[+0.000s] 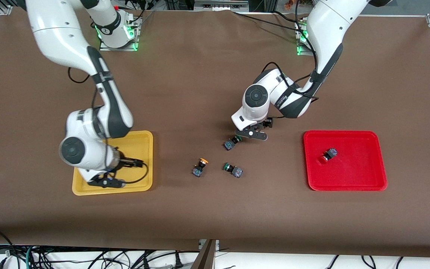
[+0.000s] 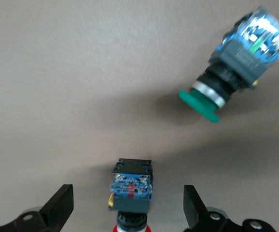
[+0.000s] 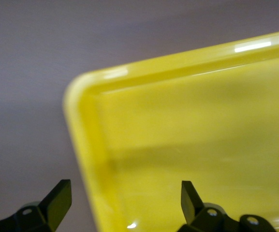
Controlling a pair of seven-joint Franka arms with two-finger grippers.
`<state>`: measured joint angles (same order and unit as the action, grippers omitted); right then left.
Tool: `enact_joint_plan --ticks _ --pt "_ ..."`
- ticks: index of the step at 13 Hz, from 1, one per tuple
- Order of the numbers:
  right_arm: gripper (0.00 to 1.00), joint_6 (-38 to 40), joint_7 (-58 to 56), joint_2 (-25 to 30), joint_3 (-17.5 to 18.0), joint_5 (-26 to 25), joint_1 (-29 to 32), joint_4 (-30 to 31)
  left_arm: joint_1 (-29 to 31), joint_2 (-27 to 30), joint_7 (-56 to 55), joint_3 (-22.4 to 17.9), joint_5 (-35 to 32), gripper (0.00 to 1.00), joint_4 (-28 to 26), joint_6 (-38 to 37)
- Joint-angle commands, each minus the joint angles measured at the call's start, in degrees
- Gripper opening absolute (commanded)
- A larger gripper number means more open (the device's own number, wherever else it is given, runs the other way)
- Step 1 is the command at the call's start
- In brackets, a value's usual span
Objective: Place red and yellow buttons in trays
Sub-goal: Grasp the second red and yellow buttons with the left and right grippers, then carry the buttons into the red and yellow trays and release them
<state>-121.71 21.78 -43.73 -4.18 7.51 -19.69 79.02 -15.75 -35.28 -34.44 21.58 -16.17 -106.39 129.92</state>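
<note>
Table: brown matte covering, flat, bare over most of its spread. Clock readings below are on the front view, hub at table centre.

Yellow tray at 8 o'clock; red tray at 4 o'clock, well apart. Right arm reaches in from its base at 11, left arm from 1.

Right gripper hangs low over the yellow tray's near corner, fingers spread, nothing between them. Tray floor bare where visible; much of it is hidden under the arm, so cannot tell whether a button lies there.

Left gripper is low over the table just past the hub toward 3, fingers wide apart. Its wrist view shows a red-capped button lying on the table between them, not yet gripped. It is hidden under the gripper from the front.

Loose buttons near the hub: green-capped button just beside the left gripper; second green-capped button and yellow-capped button toward 6, all on their sides. Red button in tray lies in the red tray.

Judgement: step in hand is the pick of the second red one. Next: settle lower, close squarely on the dark body, clear the green neighbour, carry toward 4. The yellow one then awaits the right arm.

Room: metal framing at the table's corners, green lamps at both bases, cables below the near edge.
</note>
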Motion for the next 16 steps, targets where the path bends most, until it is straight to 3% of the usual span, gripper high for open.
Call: enact_joint_plan --ticks 1,2,4,5,7,9,11,14,16 --pt "1.0 -5.9 14.6 -2.1 -0.6 -0.2 -6.1 -0.4 0.7 1.0 -1.5 0.3 -1.7 1.0 -5.5 7.4" --pt "1.0 -9.2 18.6 -3.0 -0.7 -0.2 -7.6 -0.4 0.7 0.6 -1.5 0.3 -1.8 0.93 -5.5 7.6" --pt "1.0 -15.2 23.3 -4.7 -0.7 -0.1 -9.7 -0.7 0.7 0.3 -1.5 0.3 -1.8 0.28 -5.4 7.6" --pt "1.0 -17.6 24.0 -5.7 -0.6 0.0 -10.6 -1.2 0.7 0.4 -1.4 0.2 -1.8 0.14 -5.2 7.5" --pt "1.0 -19.4 27.8 -8.2 -0.6 -0.1 -13.5 -3.7 0.8 0.8 -0.8 0.1 -1.7 0.07 -5.0 6.9" --pt "1.0 -19.3 30.2 -10.0 -0.7 -0.1 -14.2 -6.9 1.8 2.2 -0.7 0.2 -1.8 0.07 -4.8 5.9" --pt "1.0 -19.4 30.3 -12.1 -0.7 -0.2 -15.5 -8.5 2.5 4.9 2.2 0.0 -1.7 0.08 -3.0 -0.6" --pt "1.0 -19.5 30.8 -15.4 -0.7 -0.2 -16.3 -12.7 7.7 6.5 16.8 0.3 -1.1 0.09 4.2 -14.6" --pt "1.0 -19.6 30.5 -16.1 -0.7 -0.2 -16.3 -13.6 11.9 6.7 27.8 0.3 -1.1 0.09 7.7 -19.9"
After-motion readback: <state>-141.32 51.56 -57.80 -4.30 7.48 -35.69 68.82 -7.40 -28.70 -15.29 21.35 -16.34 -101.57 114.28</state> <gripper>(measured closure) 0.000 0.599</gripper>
